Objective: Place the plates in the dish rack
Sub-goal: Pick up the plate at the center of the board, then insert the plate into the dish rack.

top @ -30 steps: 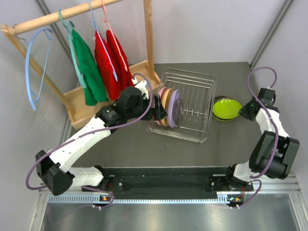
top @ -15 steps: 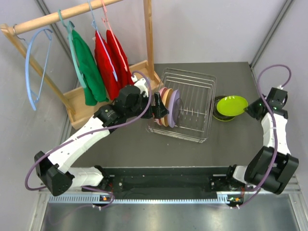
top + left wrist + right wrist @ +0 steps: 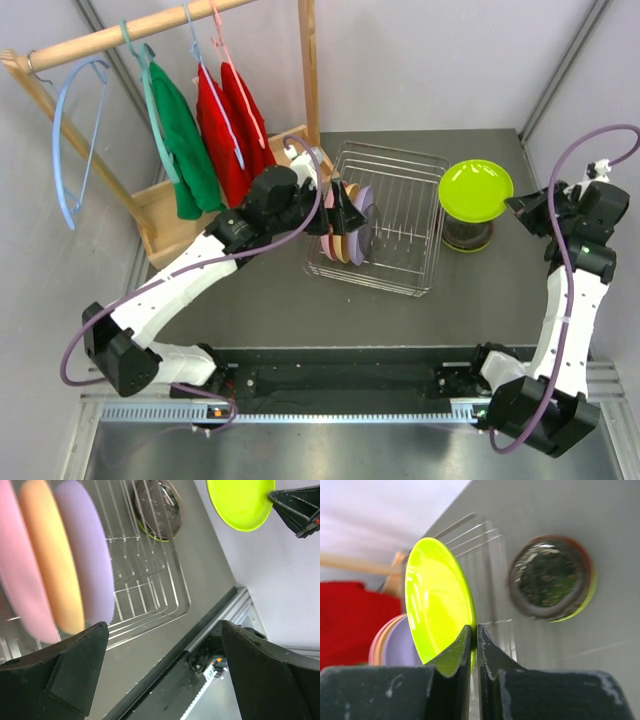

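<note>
The silver wire dish rack [image 3: 405,215] holds a pink [image 3: 15,555], an orange-tan [image 3: 50,560] and a lavender plate [image 3: 85,550] upright at its left end [image 3: 352,228]. My left gripper [image 3: 345,205] hovers over them, open and empty [image 3: 164,625]. My right gripper [image 3: 515,205] is shut [image 3: 474,627] on the rim of a lime green plate [image 3: 476,190], holding it in the air above the stack of remaining plates [image 3: 466,236]. That stack has a dark plate on top, with red and lime rims showing under it [image 3: 550,577]. The lime plate also shows in both wrist views [image 3: 437,605] [image 3: 240,502].
A wooden clothes stand [image 3: 200,205] with green and red garments [image 3: 185,140] and a blue hanger [image 3: 70,130] stands at the back left, close to the rack. Grey walls close in the dark table [image 3: 300,300] at the back and right.
My right gripper has lifted the lime green plate off the stack, tilting it up. My left gripper has moved slightly up and back from the plates in the rack.
</note>
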Controlling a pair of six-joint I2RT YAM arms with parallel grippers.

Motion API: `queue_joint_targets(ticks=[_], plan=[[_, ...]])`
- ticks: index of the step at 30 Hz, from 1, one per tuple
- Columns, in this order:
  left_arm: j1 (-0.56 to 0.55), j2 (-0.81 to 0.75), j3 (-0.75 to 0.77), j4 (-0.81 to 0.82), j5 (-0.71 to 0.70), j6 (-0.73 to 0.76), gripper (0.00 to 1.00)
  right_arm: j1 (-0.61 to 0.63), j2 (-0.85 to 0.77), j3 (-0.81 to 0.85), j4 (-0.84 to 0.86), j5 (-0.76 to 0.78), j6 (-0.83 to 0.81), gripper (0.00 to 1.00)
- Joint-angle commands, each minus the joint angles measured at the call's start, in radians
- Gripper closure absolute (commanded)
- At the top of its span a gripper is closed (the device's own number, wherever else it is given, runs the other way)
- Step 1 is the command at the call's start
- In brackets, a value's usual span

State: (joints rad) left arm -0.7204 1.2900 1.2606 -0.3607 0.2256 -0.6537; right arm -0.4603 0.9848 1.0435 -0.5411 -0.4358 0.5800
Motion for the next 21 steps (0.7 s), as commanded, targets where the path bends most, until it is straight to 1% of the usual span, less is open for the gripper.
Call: queue_joint_targets(ticks=[1, 5, 6, 13, 21], plan=[[0.004, 0.046, 0.031, 0.167, 0.081, -0.064, 0.01, 0.0, -0.06, 0.036, 0.053, -0.254, 0.037, 1.0], [0.003, 0.08, 0.028, 0.244, 0.132, -0.121, 0.01, 0.044, -0.103, 0.03, 0.044, -0.33, 0.04, 1.0], [0.003, 0.086, 0.026, 0.259, 0.145, -0.129, 0.01, 0.075, -0.11, 0.029, 0.04, -0.34, 0.04, 1.0], [-0.005, 0.141, 0.029, 0.38, 0.161, -0.184, 0.01, 0.187, -0.159, -0.037, 0.055, -0.371, 0.067, 1.0], [-0.028, 0.202, 0.029, 0.5, 0.165, -0.21, 0.01, 0.247, -0.172, -0.048, 0.052, -0.394, 0.073, 1.0]])
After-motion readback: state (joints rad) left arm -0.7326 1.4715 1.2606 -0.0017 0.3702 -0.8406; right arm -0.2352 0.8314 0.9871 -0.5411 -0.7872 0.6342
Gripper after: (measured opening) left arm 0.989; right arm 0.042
